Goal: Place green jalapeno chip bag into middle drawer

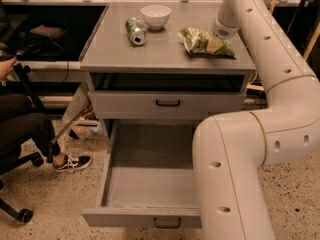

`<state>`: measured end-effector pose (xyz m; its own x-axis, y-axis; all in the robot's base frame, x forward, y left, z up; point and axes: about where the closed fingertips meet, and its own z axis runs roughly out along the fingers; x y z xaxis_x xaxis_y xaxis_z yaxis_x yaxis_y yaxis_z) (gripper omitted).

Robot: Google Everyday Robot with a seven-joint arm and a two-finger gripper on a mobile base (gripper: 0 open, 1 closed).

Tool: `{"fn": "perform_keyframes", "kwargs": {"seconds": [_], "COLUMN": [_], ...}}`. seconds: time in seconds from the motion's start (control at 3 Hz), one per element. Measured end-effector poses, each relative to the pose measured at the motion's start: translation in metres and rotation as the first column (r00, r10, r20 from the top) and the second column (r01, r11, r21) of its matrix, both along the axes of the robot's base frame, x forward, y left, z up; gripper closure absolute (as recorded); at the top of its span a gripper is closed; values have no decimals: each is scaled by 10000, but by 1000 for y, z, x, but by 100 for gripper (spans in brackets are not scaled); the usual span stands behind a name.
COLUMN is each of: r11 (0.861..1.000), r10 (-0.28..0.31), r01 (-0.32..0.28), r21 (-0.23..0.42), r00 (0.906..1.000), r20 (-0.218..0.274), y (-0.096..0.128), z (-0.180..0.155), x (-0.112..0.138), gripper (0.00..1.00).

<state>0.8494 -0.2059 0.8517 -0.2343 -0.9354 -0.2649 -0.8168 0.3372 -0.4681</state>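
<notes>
I have the gripper [215, 44] down on the green jalapeno chip bag [199, 39], which lies flat on the desk top [150, 54] close to its right edge. The arm [280, 109] reaches in from the right side and bends over that edge to get there. Whether the gripper has actually closed on the bag I cannot tell from here; the wrist covers the contact, and the bag looks to be resting on the surface, not lifted.

The middle drawer [150, 186] is pulled well out below the front edge of the desk, its floor bare and ready. The shallower drawer front [167, 104] above it is closed. Toward the back edge, left of the bag and well apart from it, sit a crushed soda can [135, 30] and a white bowl [155, 15].

So as I judge it, the drawer is open and the reach to the bag is made. What is left: secure the grasp, lift, carry the bag forward past the front edge, lower it into the drawer and release
</notes>
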Motion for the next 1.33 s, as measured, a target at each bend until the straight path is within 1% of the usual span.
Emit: {"fn": "perform_keyframes", "kwargs": {"seconds": [0.33, 0.67, 1.0, 1.33], "r11": [10000, 9976, 9843, 9518], "r10": [-45, -292, -293, -791], "r01": [45, 292, 302, 454], "r21": [31, 628, 1741, 3033], "r00": [10000, 9996, 9995, 9919], "r20": [21, -11, -78, 995], "y": [-3, -32, -69, -111], "z": [2, 42, 94, 154], "x": [-1, -37, -103, -166], "gripper": [100, 100, 100, 100]}}
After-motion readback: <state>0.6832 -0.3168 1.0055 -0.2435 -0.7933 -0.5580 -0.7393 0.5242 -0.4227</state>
